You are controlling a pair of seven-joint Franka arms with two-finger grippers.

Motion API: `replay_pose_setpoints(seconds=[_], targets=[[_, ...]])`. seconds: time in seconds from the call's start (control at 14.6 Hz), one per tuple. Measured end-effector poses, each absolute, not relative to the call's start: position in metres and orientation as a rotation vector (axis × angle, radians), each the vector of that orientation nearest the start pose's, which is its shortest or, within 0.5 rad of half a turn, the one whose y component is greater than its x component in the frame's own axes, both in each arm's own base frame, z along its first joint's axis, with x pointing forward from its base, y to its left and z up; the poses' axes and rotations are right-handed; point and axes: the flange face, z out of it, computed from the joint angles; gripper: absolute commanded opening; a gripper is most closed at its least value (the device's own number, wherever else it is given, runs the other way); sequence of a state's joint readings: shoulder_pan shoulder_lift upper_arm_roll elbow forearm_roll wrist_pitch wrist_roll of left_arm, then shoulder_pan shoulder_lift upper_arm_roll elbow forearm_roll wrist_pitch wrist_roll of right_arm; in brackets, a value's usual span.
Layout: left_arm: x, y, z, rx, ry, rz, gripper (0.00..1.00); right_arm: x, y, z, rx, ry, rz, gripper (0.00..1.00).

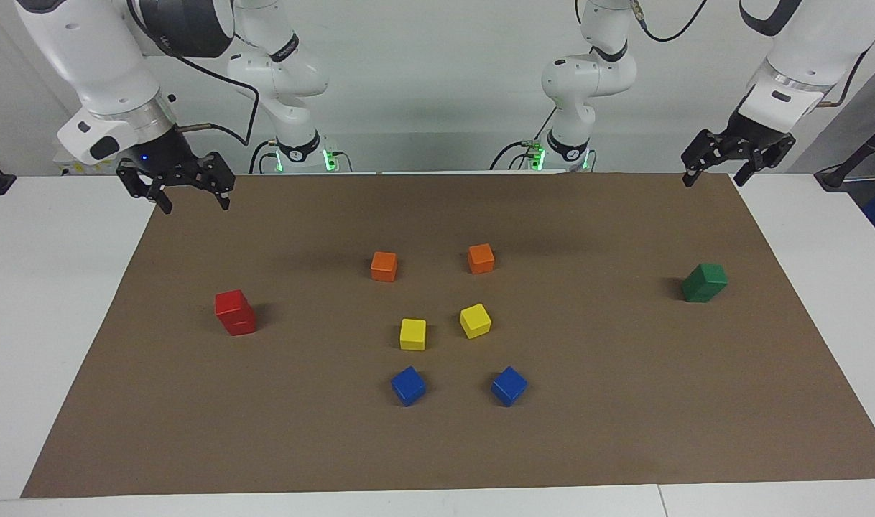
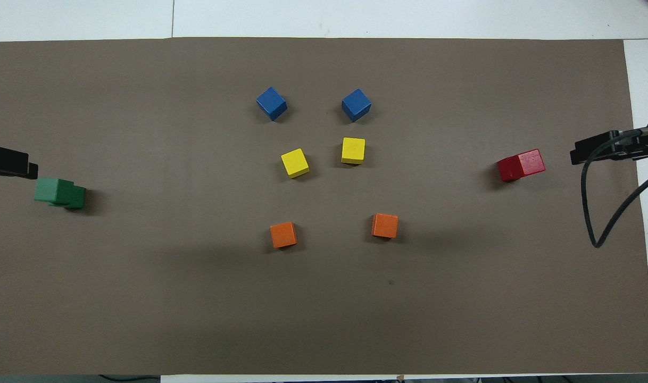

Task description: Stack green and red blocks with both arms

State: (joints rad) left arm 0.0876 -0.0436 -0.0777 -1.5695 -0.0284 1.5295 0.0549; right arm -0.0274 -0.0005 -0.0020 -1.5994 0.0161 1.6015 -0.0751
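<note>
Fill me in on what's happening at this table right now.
Nothing is being handled. The red blocks stand stacked toward the right arm's end of the brown mat, the green blocks stacked toward the left arm's end. The right gripper and left gripper hang open and empty over the mat's left and right ends. Orange, yellow and blue cubes sit loose in pairs in the middle.

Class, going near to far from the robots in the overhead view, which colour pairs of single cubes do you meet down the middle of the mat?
Orange cubes → yellow cubes → blue cubes.
</note>
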Motion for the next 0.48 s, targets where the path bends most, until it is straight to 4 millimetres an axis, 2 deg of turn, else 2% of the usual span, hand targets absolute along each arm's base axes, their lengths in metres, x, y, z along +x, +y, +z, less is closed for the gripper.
replay_pose_setpoints(seconds=[0.48], targets=[[0.537,0.003,0.6453,-3.165,0.068,-0.008,1.0,0.5553,-0.0193,0.6086,-3.127,-0.059,0.022,1.0]])
